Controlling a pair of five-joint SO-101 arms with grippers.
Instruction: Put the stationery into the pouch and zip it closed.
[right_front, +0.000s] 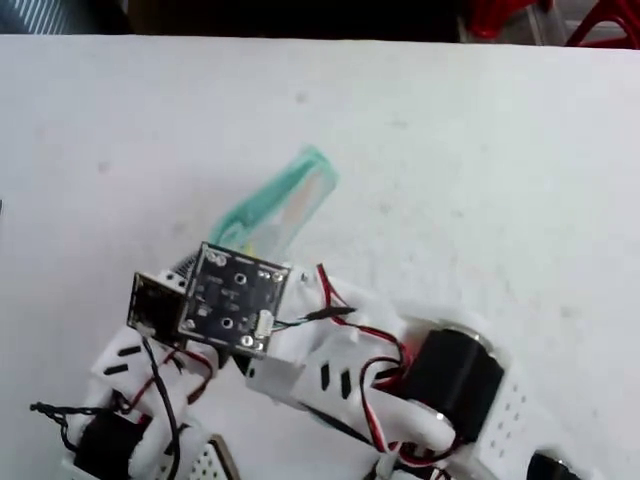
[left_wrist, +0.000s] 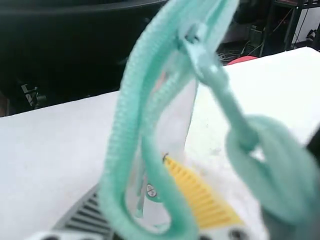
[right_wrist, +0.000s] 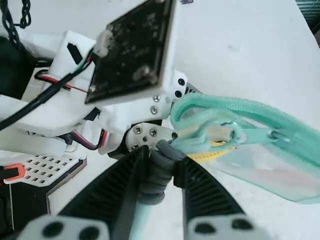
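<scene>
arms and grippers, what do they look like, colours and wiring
The arms are white plastic shells, some perforated, with black motors and thin red, black and white wires. A dark circuit board with screws sits at one wrist. The right gripper has black ribbed fingers; the left gripper has one yellow ribbed finger and one grey.

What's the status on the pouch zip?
Left gripper shut on pouch end. Right gripper shut on zip pull. Zip open at the held end. Left arm's camera board close over right gripper.
</scene>
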